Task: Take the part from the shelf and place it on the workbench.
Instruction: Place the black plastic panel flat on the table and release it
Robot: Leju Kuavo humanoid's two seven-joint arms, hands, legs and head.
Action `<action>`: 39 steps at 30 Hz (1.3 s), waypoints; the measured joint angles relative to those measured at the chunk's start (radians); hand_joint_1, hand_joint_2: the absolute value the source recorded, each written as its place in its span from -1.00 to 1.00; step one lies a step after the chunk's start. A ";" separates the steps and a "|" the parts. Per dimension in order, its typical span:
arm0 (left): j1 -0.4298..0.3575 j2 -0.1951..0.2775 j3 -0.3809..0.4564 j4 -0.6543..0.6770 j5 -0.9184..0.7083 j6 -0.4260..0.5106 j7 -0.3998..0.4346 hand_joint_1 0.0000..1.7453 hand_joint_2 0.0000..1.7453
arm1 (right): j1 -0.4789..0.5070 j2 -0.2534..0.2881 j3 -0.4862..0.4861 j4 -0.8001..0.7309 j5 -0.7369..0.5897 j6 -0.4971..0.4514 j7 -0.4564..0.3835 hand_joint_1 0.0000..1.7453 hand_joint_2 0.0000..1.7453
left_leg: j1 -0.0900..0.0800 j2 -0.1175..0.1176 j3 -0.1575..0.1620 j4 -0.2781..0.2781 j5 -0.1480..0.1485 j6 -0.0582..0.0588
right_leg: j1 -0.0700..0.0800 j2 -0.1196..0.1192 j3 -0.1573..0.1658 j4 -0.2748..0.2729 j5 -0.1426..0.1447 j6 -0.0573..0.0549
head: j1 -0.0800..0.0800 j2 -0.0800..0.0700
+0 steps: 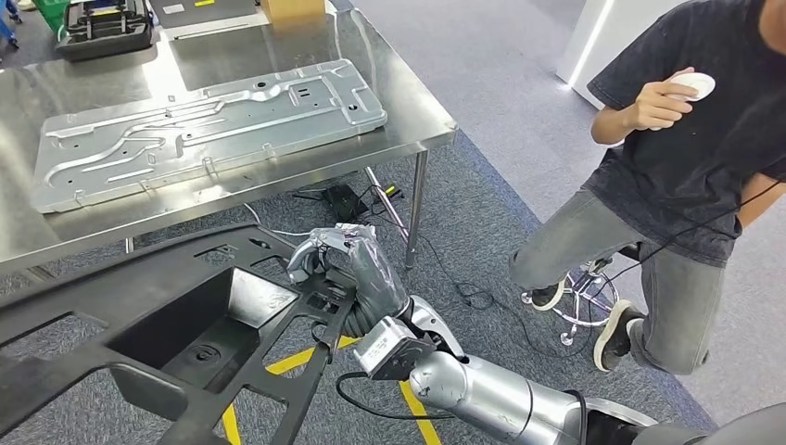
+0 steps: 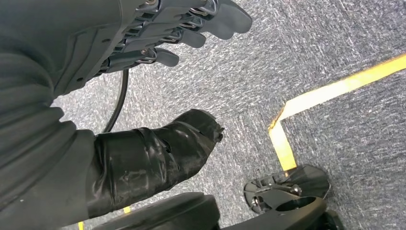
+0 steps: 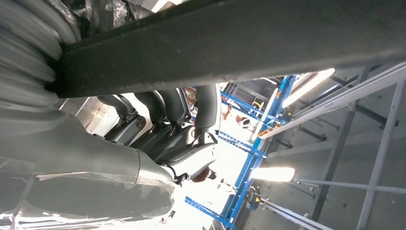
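Observation:
The part is a large black plastic frame (image 1: 185, 315) with open cut-outs, lying low in the head view in front of the workbench. My right hand (image 1: 357, 269) grips its right edge, fingers wrapped over the rim. In the right wrist view those fingers (image 3: 158, 124) curl around a black bar of the part (image 3: 239, 43). The steel workbench (image 1: 408, 120) stands just beyond and carries a stamped metal panel (image 1: 204, 125). My left hand (image 2: 143, 43) hangs over grey carpet with its fingers spread from the taped thumb (image 2: 158, 153), holding nothing.
A person (image 1: 686, 167) perches on a stool (image 1: 584, 297) at the right, holding a small white object. Cables (image 1: 371, 199) lie on the carpet under the table corner. A black case (image 1: 102, 28) sits at the bench's far left. Yellow tape (image 1: 306, 357) marks the floor.

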 joint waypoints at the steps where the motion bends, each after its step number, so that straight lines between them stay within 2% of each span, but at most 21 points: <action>1: 0.001 0.000 0.000 0.000 0.001 0.000 0.000 -1.00 1.00 | 0.000 0.000 0.000 0.000 0.000 0.000 0.000 1.00 1.00 | 0.001 0.000 0.011 0.002 -0.009 -0.002 | -0.001 0.000 0.011 -0.050 0.048 0.000 | 0.000 0.000; 3: 0.001 0.000 0.000 0.000 0.001 0.000 0.000 -1.00 1.00 | 0.000 0.000 0.000 0.000 0.000 0.000 0.000 1.00 1.00 | -0.001 -0.003 0.025 0.009 -0.030 -0.011 | -0.003 0.000 0.063 -0.189 0.129 -0.002 | 0.000 0.000; 4: 0.000 0.000 0.000 0.000 0.002 0.000 0.000 -1.00 1.00 | 0.000 0.000 0.000 0.000 0.000 0.000 0.000 1.00 1.00 | -0.002 -0.004 0.029 0.011 -0.039 -0.016 | -0.002 0.000 0.083 -0.234 0.144 -0.006 | -0.002 0.000; 9: -0.005 0.000 0.001 0.000 0.004 0.000 0.000 -1.00 1.00 | 0.001 -0.001 0.000 0.001 0.000 0.000 -0.001 1.00 1.00 | -0.002 -0.001 0.029 0.035 -0.071 -0.043 | -0.001 0.004 0.108 -0.264 0.123 -0.036 | -0.005 0.000; 11: -0.006 0.000 0.001 0.000 0.004 0.000 0.000 -1.00 1.00 | 0.001 -0.001 0.000 0.001 0.000 0.000 -0.001 1.00 1.00 | 0.001 0.001 -0.024 0.134 -0.112 -0.054 | -0.003 0.002 0.117 -0.267 0.116 -0.046 | -0.006 0.000; 13: -0.005 0.000 0.001 0.000 0.004 0.000 -0.001 -1.00 1.00 | 0.001 -0.001 0.000 0.001 0.000 0.000 -0.001 1.00 1.00 | 0.004 0.001 -0.110 0.263 -0.149 -0.060 | -0.002 0.001 0.125 -0.267 0.106 -0.050 | -0.006 0.000; 14: -0.004 0.000 0.001 0.000 0.004 0.000 0.000 -1.00 1.00 | 0.001 -0.001 0.000 0.001 -0.001 0.000 -0.001 1.00 1.00 | 0.005 0.001 -0.142 0.297 -0.143 -0.061 | -0.001 0.001 0.132 -0.267 0.100 -0.050 | -0.006 0.000; 15: -0.002 0.000 0.001 0.000 0.004 0.000 0.000 -1.00 1.00 | 0.001 -0.001 0.000 0.001 -0.001 0.000 -0.001 1.00 1.00 | 0.005 0.001 -0.156 0.294 -0.115 -0.060 | 0.000 0.002 0.141 -0.267 0.094 -0.050 | -0.006 0.000; 16: -0.001 0.000 0.001 0.000 0.004 0.000 0.000 -1.00 1.00 | 0.002 -0.001 0.000 0.001 -0.001 0.000 -0.001 1.00 1.00 | 0.004 0.001 -0.152 0.253 -0.068 -0.056 | 0.001 0.003 0.152 -0.267 0.086 -0.049 | -0.006 0.000; 18: -0.001 0.001 0.001 0.000 0.005 0.001 -0.001 -1.00 1.00 | 0.001 -0.001 0.000 0.001 -0.001 0.000 -0.001 1.00 1.00 | 0.000 0.001 -0.114 0.124 0.024 -0.042 | 0.004 0.004 0.175 -0.269 0.070 -0.045 | -0.006 0.000; 20: -0.002 0.003 0.002 0.000 0.006 0.003 0.000 -1.00 1.00 | 0.001 -0.001 0.000 0.001 -0.001 0.000 -0.001 1.00 1.00 | -0.008 0.002 -0.084 0.048 0.049 -0.030 | 0.005 0.005 0.184 -0.271 0.059 -0.037 | -0.007 0.000; 23: -0.002 0.003 0.002 0.000 0.006 0.003 0.000 -1.00 1.00 | 0.001 -0.001 0.000 0.001 -0.002 -0.001 -0.001 1.00 1.00 | -0.008 0.002 -0.067 0.027 0.038 -0.020 | 0.003 0.004 0.191 -0.279 0.051 -0.021 | -0.008 0.000; 25: -0.001 0.003 0.002 0.000 0.006 0.004 0.000 -1.00 1.00 | 0.001 -0.002 -0.001 0.000 -0.002 -0.001 -0.001 1.00 1.00 | -0.002 0.002 -0.045 0.007 0.036 -0.012 | 0.004 0.002 0.179 -0.242 0.033 -0.013 | -0.006 0.000; 26: -0.001 0.003 0.002 0.000 0.005 0.004 0.000 -1.00 1.00 | 0.001 -0.003 -0.002 0.000 -0.002 -0.002 -0.001 1.00 1.00 | 0.000 0.002 -0.035 0.002 0.033 -0.008 | 0.002 0.001 0.151 -0.190 0.013 -0.010 | -0.005 0.000; 28: -0.003 0.003 0.002 0.000 0.006 0.003 0.000 -1.00 1.00 | 0.002 -0.003 -0.003 0.000 -0.002 -0.002 -0.001 1.00 1.00 | 0.000 0.003 -0.021 0.001 0.021 -0.002 | 0.001 0.001 0.065 -0.055 -0.025 -0.004 | -0.005 0.000; 29: -0.002 0.002 0.002 0.000 0.006 0.003 0.000 -1.00 1.00 | 0.003 -0.003 -0.003 0.000 -0.002 -0.002 -0.001 1.00 1.00 | 0.000 0.002 -0.013 0.002 0.013 -0.002 | 0.000 0.001 0.028 -0.010 -0.026 -0.001 | -0.005 0.000; 30: -0.001 0.002 0.002 0.000 0.006 0.003 0.000 -1.00 1.00 | 0.003 -0.003 -0.003 0.000 -0.002 -0.002 -0.001 1.00 1.00 | 0.001 0.002 -0.004 0.003 0.005 -0.002 | -0.002 0.000 0.007 -0.002 -0.006 0.001 | -0.005 0.000; 32: 0.000 0.002 0.002 0.000 0.007 0.003 0.000 -1.00 1.00 | 0.003 -0.004 -0.003 0.000 -0.002 -0.003 -0.001 1.00 1.00 | 0.003 0.000 0.018 0.008 -0.016 -0.007 | -0.008 0.000 0.025 -0.097 0.085 0.005 | -0.005 0.000; 34: -0.001 0.002 0.002 0.000 0.007 0.003 0.000 -1.00 1.00 | 0.003 -0.004 -0.004 0.001 -0.002 -0.003 -0.001 1.00 1.00 | 0.000 -0.003 0.031 0.016 -0.039 -0.019 | -0.010 0.000 0.066 -0.209 0.143 0.002 | -0.007 0.000; 35: -0.001 0.002 0.002 0.000 0.007 0.003 0.000 -1.00 1.00 | 0.003 -0.004 -0.004 0.001 -0.002 -0.003 -0.001 1.00 1.00 | -0.001 -0.003 0.033 0.018 -0.048 -0.025 | -0.009 0.000 0.079 -0.238 0.149 -0.002 | -0.008 0.000; 39: -0.004 0.002 0.002 0.000 0.007 0.003 0.000 -1.00 1.00 | 0.003 -0.004 -0.005 0.001 -0.002 -0.004 -0.002 1.00 1.00 | -0.001 -0.001 0.038 0.026 -0.066 -0.044 | -0.008 0.004 0.094 -0.253 0.129 -0.027 | -0.011 0.000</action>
